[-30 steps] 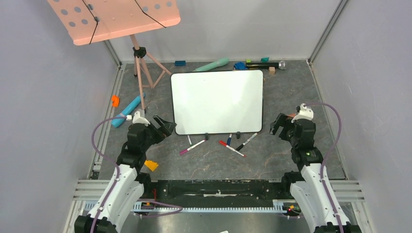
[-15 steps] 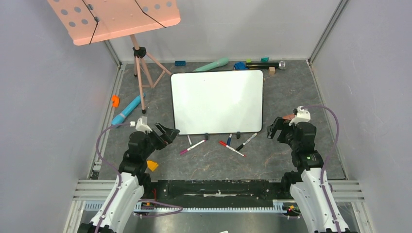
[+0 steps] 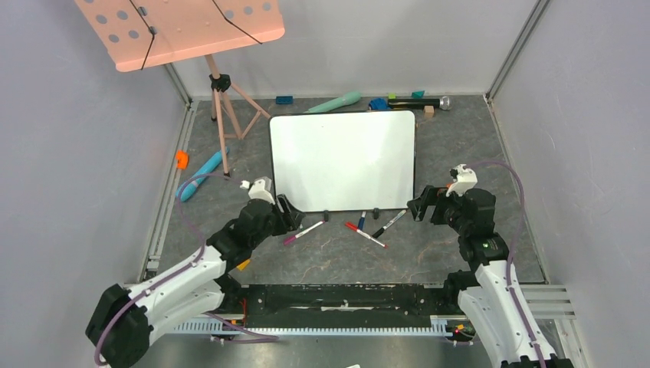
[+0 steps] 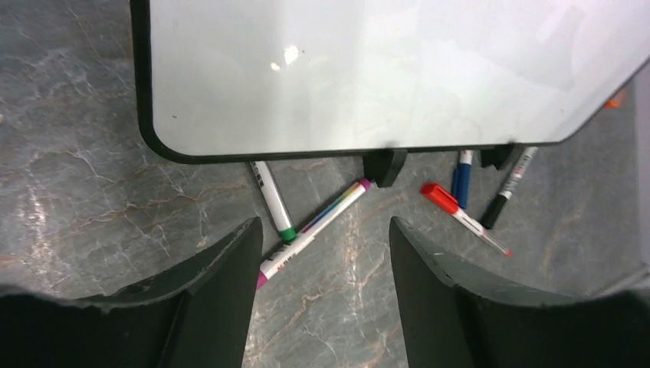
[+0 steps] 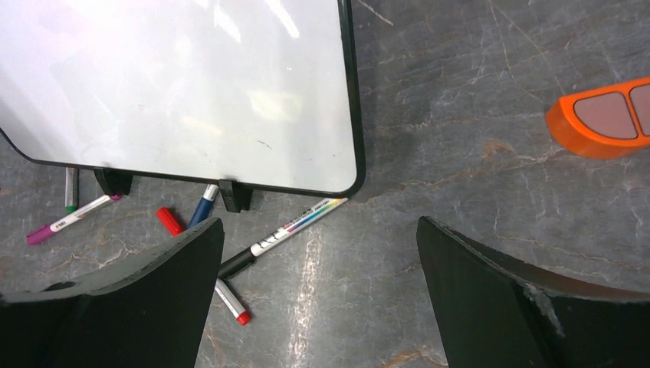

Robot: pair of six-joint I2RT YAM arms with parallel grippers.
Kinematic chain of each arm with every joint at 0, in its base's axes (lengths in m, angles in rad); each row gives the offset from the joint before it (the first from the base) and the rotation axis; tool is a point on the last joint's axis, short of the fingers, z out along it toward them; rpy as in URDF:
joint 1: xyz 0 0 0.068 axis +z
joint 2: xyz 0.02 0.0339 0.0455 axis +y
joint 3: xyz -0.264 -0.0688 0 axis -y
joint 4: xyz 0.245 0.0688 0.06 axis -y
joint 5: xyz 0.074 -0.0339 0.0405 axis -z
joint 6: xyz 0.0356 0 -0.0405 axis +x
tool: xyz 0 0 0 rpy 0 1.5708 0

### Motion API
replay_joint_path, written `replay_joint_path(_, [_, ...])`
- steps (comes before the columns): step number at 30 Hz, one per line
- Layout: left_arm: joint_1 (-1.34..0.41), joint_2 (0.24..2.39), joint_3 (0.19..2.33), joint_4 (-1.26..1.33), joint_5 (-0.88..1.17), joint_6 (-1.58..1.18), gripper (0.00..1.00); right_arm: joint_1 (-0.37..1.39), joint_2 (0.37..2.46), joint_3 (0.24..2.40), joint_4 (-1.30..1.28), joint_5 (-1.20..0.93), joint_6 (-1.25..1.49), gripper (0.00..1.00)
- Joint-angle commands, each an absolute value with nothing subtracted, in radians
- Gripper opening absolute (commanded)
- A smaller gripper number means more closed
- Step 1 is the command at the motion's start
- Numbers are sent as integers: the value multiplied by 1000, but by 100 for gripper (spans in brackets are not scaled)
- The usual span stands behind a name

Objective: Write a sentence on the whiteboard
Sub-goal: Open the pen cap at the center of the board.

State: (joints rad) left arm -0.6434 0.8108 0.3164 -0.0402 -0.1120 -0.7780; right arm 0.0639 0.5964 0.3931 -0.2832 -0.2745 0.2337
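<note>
The whiteboard (image 3: 343, 161) lies flat mid-table, and its glossy surface (image 4: 383, 69) (image 5: 176, 84) is blank; no sentence shows on it. Several markers lie along its near edge: a purple-capped one (image 3: 304, 232) (image 4: 310, 234), a green-capped one (image 4: 272, 201), a blue one (image 3: 362, 221), a red one (image 3: 366, 234) and a black one (image 3: 389, 224) (image 5: 283, 234). My left gripper (image 3: 285, 215) (image 4: 326, 224) hovers open just near the purple and green markers, nothing between its fingers. My right gripper (image 3: 420, 205) (image 5: 319, 224) stands open by the board's near right corner, empty.
A pink music stand tray (image 3: 180, 27) on a tripod (image 3: 222, 115) rises at the back left. A teal cylinder (image 3: 201, 175) and an orange piece (image 3: 182, 159) lie left. Small objects and a microphone (image 3: 418, 101) line the back wall. An orange block (image 5: 602, 115) lies right of the board.
My left arm has swung right to the markers at the board's near left corner, its jaws somewhat narrower. My right gripper has edged left toward the board's near right corner.
</note>
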Motion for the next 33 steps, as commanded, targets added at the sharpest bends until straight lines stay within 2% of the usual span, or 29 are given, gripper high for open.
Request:
replay_joint_path(1, [-743, 910, 429, -136, -441, -813, 67, 69, 582, 443, -226, -280, 218, 98])
replay_joint_path(3, [-792, 990, 517, -237, -529, -840, 69, 69, 583, 440, -227, -280, 218, 98])
replay_joint_path(7, [-850, 1138, 633, -379, -559, -912, 72, 69, 574, 430, -224, -276, 227, 98])
replay_joint_path(15, [-866, 1312, 720, -506, -598, -1078, 66, 68, 561, 435, -220, -274, 227, 98])
replay_joint_path(25, [-865, 1447, 789, -486, -570, -1058, 62, 69, 560, 439, -223, -270, 225, 98])
replay_joint_path(33, [-845, 1572, 893, -648, -587, -1141, 48, 69, 533, 442, -239, -246, 227, 98])
